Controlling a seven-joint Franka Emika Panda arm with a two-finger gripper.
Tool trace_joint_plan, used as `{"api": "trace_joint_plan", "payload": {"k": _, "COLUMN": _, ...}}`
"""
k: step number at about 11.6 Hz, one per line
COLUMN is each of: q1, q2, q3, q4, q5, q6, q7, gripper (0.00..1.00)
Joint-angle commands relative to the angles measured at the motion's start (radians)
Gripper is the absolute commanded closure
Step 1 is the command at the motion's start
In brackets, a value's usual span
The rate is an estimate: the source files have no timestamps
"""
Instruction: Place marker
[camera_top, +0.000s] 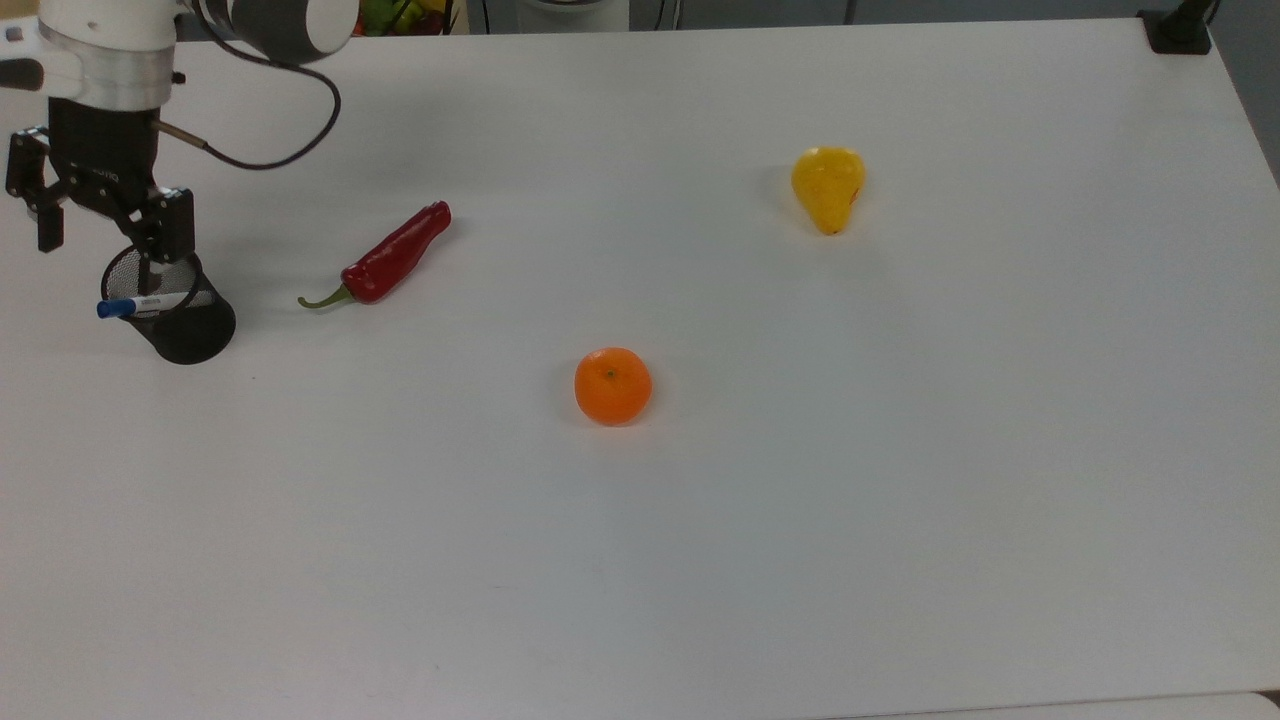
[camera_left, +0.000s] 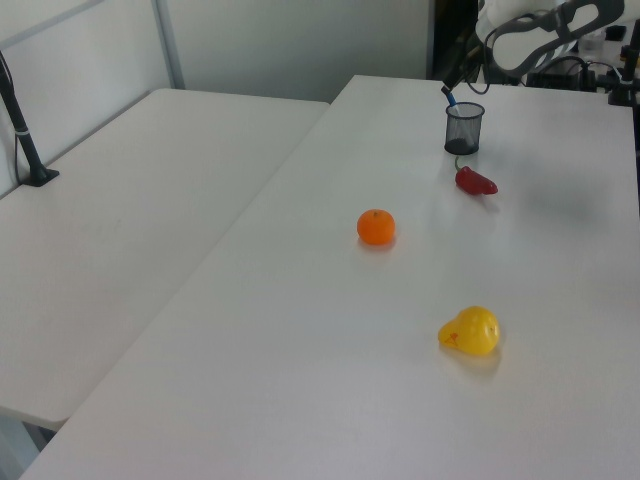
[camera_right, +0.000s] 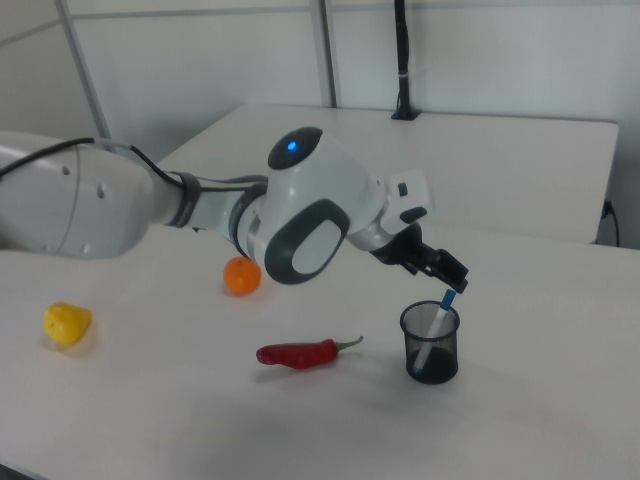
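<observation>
marker (camera_top: 150, 302) leaning inside the black mesh cup (camera_top: 190, 330), blue cap poking over the rim. gripper (camera_top: 105, 228) just above the cup, fingers spread wide, holding nothing. probably light, stiff, smooth plastic; best pinched mid-barrel. red chili (camera_top: 385, 260) near the cup.

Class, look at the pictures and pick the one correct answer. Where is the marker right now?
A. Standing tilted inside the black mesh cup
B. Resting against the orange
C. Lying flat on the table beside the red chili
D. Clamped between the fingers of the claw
A: the marker leans inside the black mesh cup, its blue cap poking over the rim, while the open claw sits above it, apart from it.
</observation>
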Motion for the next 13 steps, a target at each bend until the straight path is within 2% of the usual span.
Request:
{"api": "trace_joint_plan", "payload": {"k": 1, "q1": -0.003, "q2": -0.157, "q3": -0.001, "q4": -0.004, "q5": 0.019, "q6": -0.258, "q7": -0.012, "gripper": 0.0}}
{"api": "trace_joint_plan", "payload": {"k": 4, "q1": -0.003, "q2": -0.27, "q3": 0.005, "q4": 0.057, "q5": 0.022, "q6": -0.611, "q7": 0.007, "gripper": 0.0}}
{"api": "trace_joint_plan", "payload": {"k": 6, "q1": -0.002, "q2": -0.306, "q3": 0.014, "q4": 0.134, "q5": 0.025, "q6": -0.795, "q7": 0.093, "gripper": 0.0}}
{"api": "trace_joint_plan", "payload": {"k": 8, "q1": 0.009, "q2": -0.323, "q3": 0.032, "q4": 0.245, "q5": 0.103, "q6": -1.021, "q7": 0.214, "gripper": 0.0}}
{"api": "trace_joint_plan", "payload": {"k": 9, "q1": 0.009, "q2": -0.323, "q3": 0.048, "q4": 0.285, "q5": 0.109, "q6": -1.079, "q7": 0.248, "gripper": 0.0}}
{"api": "trace_joint_plan", "payload": {"k": 11, "q1": 0.01, "q2": -0.334, "q3": 0.118, "q4": 0.35, "q5": 0.108, "q6": -1.187, "q7": 0.325, "gripper": 0.0}}
{"api": "trace_joint_plan", "payload": {"k": 13, "q1": 0.01, "q2": -0.341, "q3": 0.204, "q4": 0.35, "q5": 0.094, "q6": -1.198, "q7": 0.389, "gripper": 0.0}}
